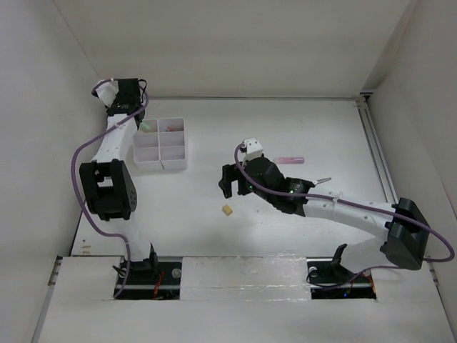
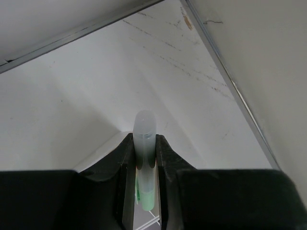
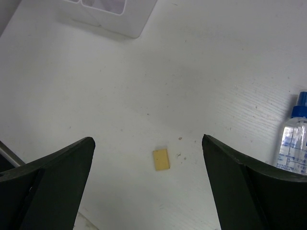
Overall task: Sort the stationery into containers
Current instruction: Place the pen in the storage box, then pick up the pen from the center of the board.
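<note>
Left arm is stretched way out: from its base it folds up through the elbow at about 9 o'clock on the table, then the forearm runs toward 12 o'clock, and the wrist ends up at the far left corner. The left gripper (image 2: 145, 141) has its jaws pinched narrow around the green highlighter (image 2: 144, 127), which stands upright with its frosted cap poking out above the fingers (image 2: 125, 158). From overhead the green end sits at the 11 o'clock corner of the white organiser tray (image 1: 161, 165), over the far-left compartment. Can't tell if it's touching the bottom. There's something pink in the far-right compartment too, too small to name.

Right arm is the opposite: shoulder block parked out at 4 o'clock, forearm laid low across the table toward 10 o'clock, wrist around the middle. The right gripper (image 3: 147, 140) is spread wide and holds nothing. The tan eraser (image 3: 161, 159) lies flat on the table (image 3: 201, 72) in the gap between the two fingers in the wrist view, not touching either. The blue-capped bottle (image 3: 293, 139) stands just off at 3 o'clock in that view. A pink highlighter (image 1: 289, 159) lies at the gripper's 2 o'clock in the overhead shot, well apart from the tray.
</note>
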`<state>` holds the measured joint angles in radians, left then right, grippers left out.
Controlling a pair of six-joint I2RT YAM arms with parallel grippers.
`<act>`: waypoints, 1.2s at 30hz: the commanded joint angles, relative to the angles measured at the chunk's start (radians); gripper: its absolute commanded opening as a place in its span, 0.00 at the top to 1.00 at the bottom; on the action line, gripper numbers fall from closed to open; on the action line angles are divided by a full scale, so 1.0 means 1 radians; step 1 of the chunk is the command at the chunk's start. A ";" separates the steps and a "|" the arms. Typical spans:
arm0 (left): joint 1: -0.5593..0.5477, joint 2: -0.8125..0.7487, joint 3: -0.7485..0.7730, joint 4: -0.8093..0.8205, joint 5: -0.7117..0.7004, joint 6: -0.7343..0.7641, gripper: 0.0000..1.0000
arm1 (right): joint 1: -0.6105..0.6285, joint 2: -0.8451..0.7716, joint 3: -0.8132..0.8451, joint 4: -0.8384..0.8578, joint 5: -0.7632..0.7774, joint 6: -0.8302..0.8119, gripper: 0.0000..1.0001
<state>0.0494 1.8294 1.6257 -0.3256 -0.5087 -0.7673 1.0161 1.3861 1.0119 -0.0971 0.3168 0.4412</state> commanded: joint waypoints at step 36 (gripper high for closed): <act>-0.263 -0.252 0.263 -0.167 0.280 0.247 0.00 | -0.605 0.063 0.200 -0.561 0.383 0.635 0.00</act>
<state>-0.1833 1.6184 1.8549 -0.4416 -0.2440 -0.5797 0.4435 1.4342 1.1698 -0.6025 0.6518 0.9360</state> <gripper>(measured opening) 0.997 0.999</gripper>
